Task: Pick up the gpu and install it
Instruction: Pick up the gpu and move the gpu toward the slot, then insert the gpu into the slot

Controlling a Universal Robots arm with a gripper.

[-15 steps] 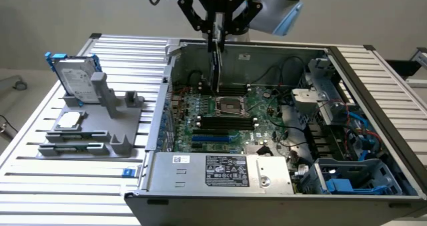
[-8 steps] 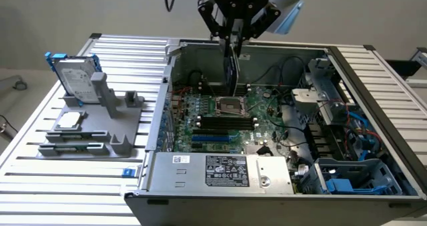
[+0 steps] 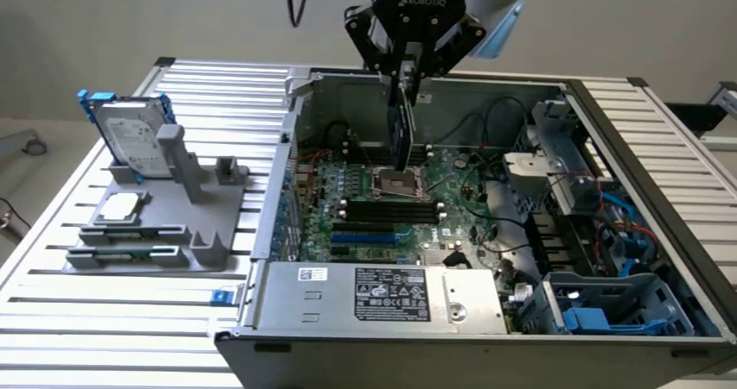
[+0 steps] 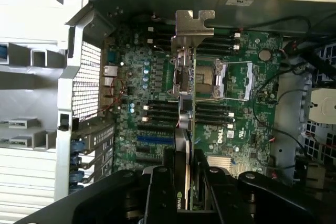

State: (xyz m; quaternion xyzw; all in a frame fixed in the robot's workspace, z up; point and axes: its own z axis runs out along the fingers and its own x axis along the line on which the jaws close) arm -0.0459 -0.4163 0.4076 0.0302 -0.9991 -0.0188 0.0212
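We hold the gpu [image 3: 403, 139] clamped edge-on between the jaws of the gripper [image 3: 405, 78], over the motherboard [image 3: 461, 221] inside the open case [image 3: 381, 294] (pick-up done, install in hand), and seating it, we judge, calls for aligning its lower edge with a slot.

White "ROBOTIQ" lettering stands on the black robot gripper [image 3: 406, 65]. A white "DELL" mark sits on the green motherboard [image 4: 241, 124]. Print on the grey power supply's white label [image 3: 392, 292] is illegible.
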